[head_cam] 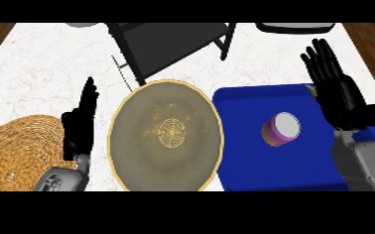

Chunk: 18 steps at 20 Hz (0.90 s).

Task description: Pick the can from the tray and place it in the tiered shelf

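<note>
1. A purple can with a pale lid stands upright on the blue rectangular tray, just beside the right hand, whose fingers are straight and spread, holding nothing.
2. The left hand rests open between a woven straw mat and a round gold-rimmed plate.
3. Risk: the upright can may tip at a grasp; the dark tiered shelf stands well apart across the white marble desk.

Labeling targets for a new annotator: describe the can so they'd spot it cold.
Find the blue tray on the right half of the white counter, beside the big round gold-rimmed plate. The can stands upright near the tray's middle, near the right hand, which is open above it. It is the only thing on the tray: a small purple cylinder with a pale top.
</note>
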Each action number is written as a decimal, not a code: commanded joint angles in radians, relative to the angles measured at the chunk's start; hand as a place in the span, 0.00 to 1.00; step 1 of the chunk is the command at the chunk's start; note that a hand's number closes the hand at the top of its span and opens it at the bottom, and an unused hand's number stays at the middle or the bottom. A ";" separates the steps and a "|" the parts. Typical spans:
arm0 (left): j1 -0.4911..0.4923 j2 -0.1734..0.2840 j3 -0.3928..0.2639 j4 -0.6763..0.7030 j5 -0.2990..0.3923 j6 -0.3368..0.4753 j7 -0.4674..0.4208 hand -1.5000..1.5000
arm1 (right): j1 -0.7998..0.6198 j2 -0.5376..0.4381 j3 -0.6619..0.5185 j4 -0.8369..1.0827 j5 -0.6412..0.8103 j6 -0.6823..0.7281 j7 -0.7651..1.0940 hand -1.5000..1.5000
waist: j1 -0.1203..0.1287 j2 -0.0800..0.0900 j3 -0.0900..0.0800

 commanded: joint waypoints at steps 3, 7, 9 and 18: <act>0.064 0.045 -0.027 0.032 0.010 -0.093 -0.017 0.50 | 0.132 -0.107 -0.057 -0.007 0.163 -0.260 0.160 0.00 | -0.053 -0.021 0.015; 0.088 0.059 -0.043 0.034 0.015 -0.124 -0.005 0.50 | 0.320 -0.339 -0.112 0.191 0.363 -0.372 0.289 0.00 | -0.154 0.016 -0.010; 0.132 0.064 -0.071 0.048 0.044 -0.197 -0.024 0.50 | 0.349 -0.252 -0.199 0.145 0.311 -0.532 0.353 1.00 | -0.117 -0.019 0.011; 0.106 0.140 -0.022 0.072 0.123 -0.387 -0.067 0.50 | 0.533 -0.148 -0.016 -0.481 0.394 -0.601 0.492 0.00 | -0.018 -0.014 0.018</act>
